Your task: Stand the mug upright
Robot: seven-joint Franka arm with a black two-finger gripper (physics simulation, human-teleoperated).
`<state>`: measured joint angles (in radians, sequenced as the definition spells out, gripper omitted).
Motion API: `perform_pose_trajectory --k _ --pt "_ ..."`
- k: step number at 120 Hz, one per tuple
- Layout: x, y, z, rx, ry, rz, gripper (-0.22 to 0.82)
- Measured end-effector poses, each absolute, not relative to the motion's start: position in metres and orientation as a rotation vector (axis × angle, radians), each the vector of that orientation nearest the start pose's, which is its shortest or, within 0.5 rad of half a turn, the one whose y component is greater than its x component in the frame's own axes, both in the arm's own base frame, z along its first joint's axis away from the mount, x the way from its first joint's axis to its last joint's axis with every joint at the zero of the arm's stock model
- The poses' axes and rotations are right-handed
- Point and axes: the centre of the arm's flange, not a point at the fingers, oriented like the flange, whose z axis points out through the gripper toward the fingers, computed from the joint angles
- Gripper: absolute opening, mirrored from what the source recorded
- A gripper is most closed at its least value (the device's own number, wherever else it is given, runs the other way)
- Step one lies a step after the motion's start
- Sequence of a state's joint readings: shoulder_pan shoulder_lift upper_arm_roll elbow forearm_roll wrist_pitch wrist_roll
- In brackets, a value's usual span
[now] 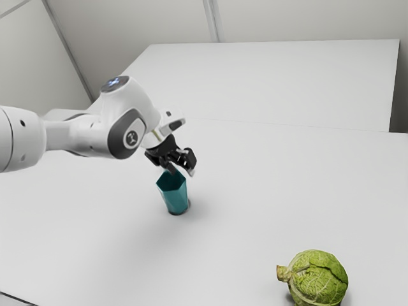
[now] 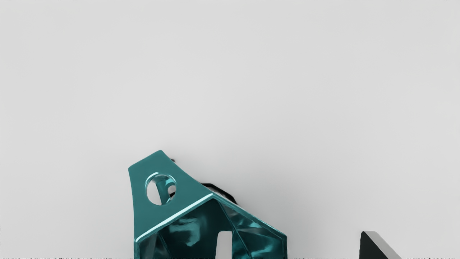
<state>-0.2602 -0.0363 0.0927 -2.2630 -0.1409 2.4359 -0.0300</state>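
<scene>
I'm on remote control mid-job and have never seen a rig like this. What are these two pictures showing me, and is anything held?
The machine is a white jointed robot arm, ending in two black-and-grey fingers that can close on things.

The exterior view comes from a camera beside the arm, which reaches in from that view's left. The wrist view comes from a camera on the arm's own hand, looking down past the fingers.

On the plain pale table are a teal, many-sided mug, standing with its mouth up, and a round green cabbage, nearer the exterior view's camera.

Nothing is held: the fingers are wide apart, one over the mug's open mouth, the other outside it with a gap between.
</scene>
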Motion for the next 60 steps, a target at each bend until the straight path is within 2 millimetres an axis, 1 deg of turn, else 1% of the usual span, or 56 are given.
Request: perform_pose_trajectory --k 11,16,20,25,28,37,41,50,60 --pt "0.523 -0.089 0.406 -3.255 0.064 -0.320 0.35" --pt "0.526 -0.087 0.414 -3.256 0.060 -0.323 0.39" --pt "0.536 -0.087 0.434 -3.257 0.063 -0.341 0.42" --pt "0.554 -0.087 0.464 -3.255 0.077 -0.358 0.46" --pt "0.561 -0.086 0.482 -3.245 0.093 -0.362 0.47" --pt "0.571 -0.082 0.531 -3.201 0.155 -0.369 0.51" --pt "0.573 -0.080 0.549 -3.185 0.180 -0.368 0.53" --pt "0.572 -0.075 0.579 -3.158 0.226 -0.348 0.55" --pt "0.570 -0.068 0.600 -3.126 0.267 -0.308 0.57"
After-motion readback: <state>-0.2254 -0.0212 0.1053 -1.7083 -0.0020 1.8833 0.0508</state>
